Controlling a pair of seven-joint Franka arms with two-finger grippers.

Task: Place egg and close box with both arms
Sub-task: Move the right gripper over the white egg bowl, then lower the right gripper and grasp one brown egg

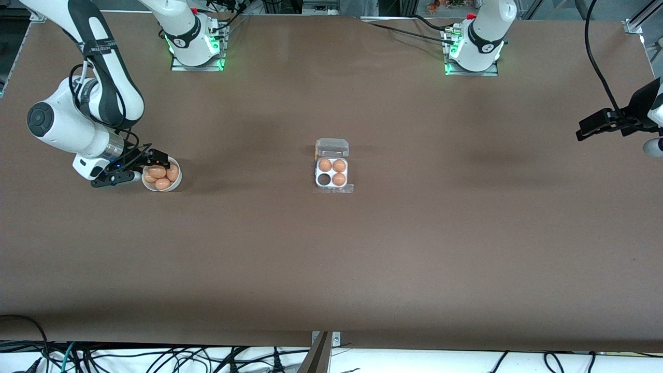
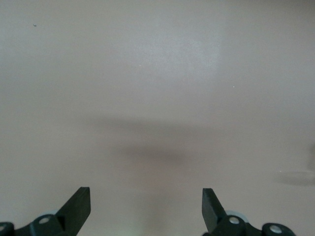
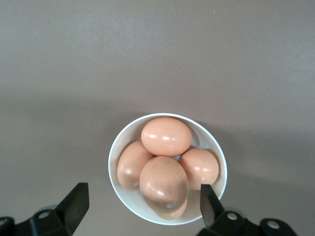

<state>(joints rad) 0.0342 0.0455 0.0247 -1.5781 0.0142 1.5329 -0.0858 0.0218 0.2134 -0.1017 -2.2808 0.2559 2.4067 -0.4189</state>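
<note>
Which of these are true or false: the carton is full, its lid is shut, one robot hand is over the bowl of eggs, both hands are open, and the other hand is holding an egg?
1. The box is full. False: three eggs sit in it and one cell, on the side nearer the front camera, is empty.
2. Its lid is shut. False: the clear lid lies open.
3. The right gripper is over the bowl of eggs. True.
4. Both grippers are open. True.
5. The left gripper holds an egg. False: it is empty, over bare table at its own end.
</note>
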